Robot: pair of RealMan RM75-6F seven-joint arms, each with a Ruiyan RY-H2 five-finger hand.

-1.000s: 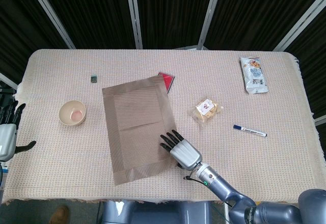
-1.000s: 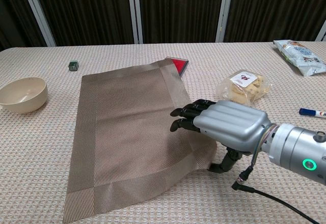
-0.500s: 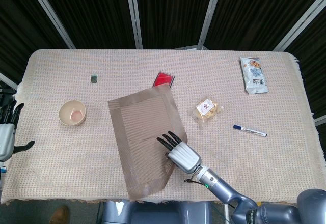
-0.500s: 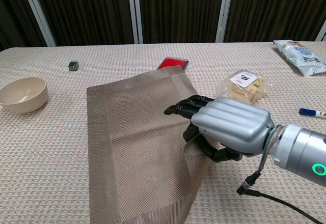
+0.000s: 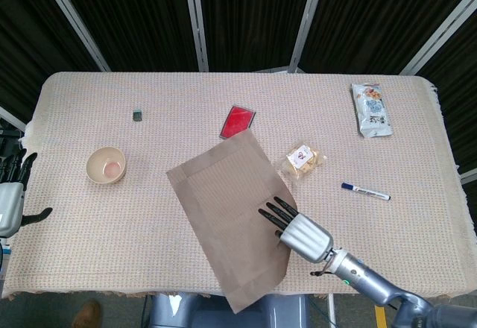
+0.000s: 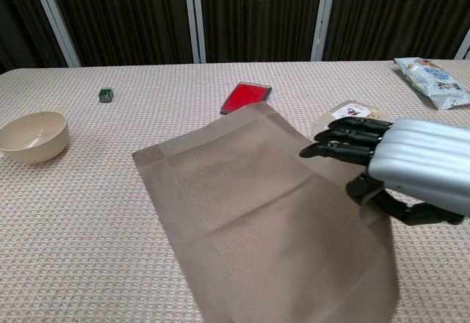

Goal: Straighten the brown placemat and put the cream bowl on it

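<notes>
The brown placemat point(image 5: 227, 216) point(image 6: 264, 205) lies skewed on the table, its near corner hanging over the front edge. My right hand point(image 5: 298, 229) point(image 6: 407, 165) is at the mat's right edge and pinches it, fingers stretched over the top and thumb curled beneath. The cream bowl point(image 5: 106, 165) point(image 6: 33, 136) stands upright on the tablecloth, left of the mat and apart from it. My left hand point(image 5: 9, 194) hangs off the table's left edge in the head view, fingers apart and holding nothing.
A red card point(image 5: 238, 121) point(image 6: 247, 97) lies just beyond the mat's far corner. A wrapped snack point(image 5: 302, 160) point(image 6: 351, 111) sits right of the mat, close to my fingers. Also present are a blue pen point(image 5: 365, 191), a snack bag point(image 5: 370, 109) and a small green block point(image 5: 138, 115).
My right hand has pulled the placemat's edge to the right and toward me. The mat turned, uncovered the red card, and now overhangs the front edge. The bowl and left hand stayed put.
</notes>
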